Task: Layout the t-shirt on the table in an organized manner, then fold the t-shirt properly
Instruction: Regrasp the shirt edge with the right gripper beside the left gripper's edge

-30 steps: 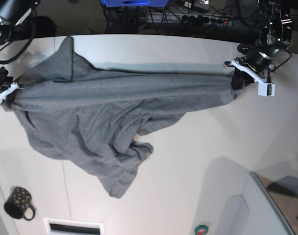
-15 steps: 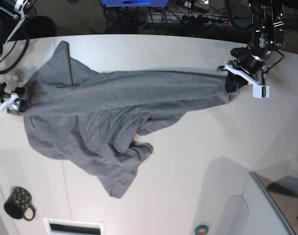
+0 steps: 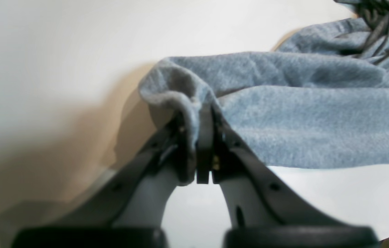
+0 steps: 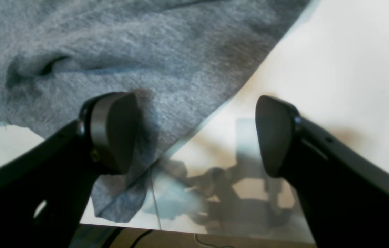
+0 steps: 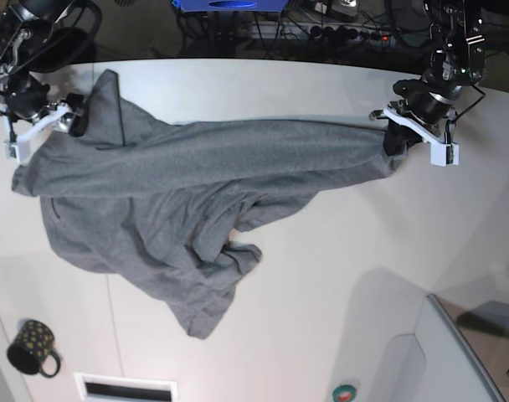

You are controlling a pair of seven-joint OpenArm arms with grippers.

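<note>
I am clamping the t-shirt (image 5: pixel 179 193) in the left gripper (image 3: pixel 203 137); right gripper (image 4: pixel 194 134) gaping, holding nothing; further pulling risks dragging bunched cloth.

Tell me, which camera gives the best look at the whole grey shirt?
The base view: it shows the entire t-shirt spread rumpled across the table. The left wrist view shows only a corner pinched in the left gripper; the right wrist view shows just an edge beneath the open right gripper.
</note>
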